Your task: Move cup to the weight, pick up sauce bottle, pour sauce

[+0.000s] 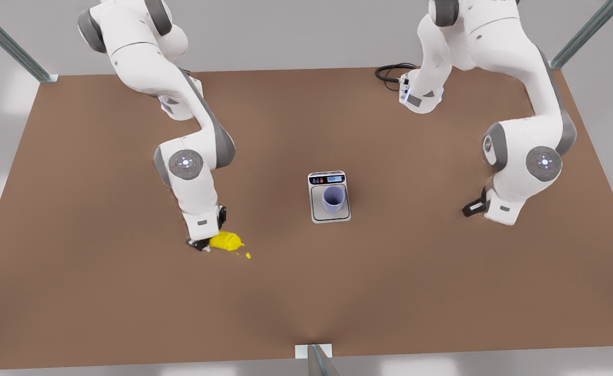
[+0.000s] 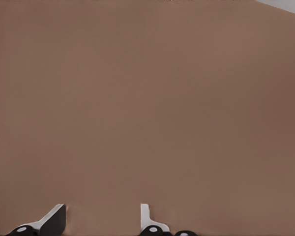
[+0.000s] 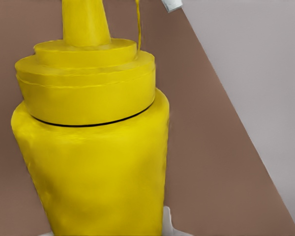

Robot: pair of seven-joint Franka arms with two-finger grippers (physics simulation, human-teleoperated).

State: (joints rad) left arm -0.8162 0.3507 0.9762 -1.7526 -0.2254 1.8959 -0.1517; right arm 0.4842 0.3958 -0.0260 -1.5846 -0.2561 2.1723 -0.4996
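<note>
The cup (image 1: 333,199) stands on the weight (image 1: 329,197), so the pick-up-and-pour step is in hand: the right end effector (image 1: 202,244), low over the table (image 1: 103,292), is clamped on the tipped sauce bottle (image 1: 225,241), its nozzle pointing away from the end effector at a speck of sauce (image 1: 247,255), well short of the cup. Next, a lift and carry toward the cup seems needed. The left end effector (image 2: 103,219) waits, fingers apart, over bare brown table; pale grey walls surround
</note>
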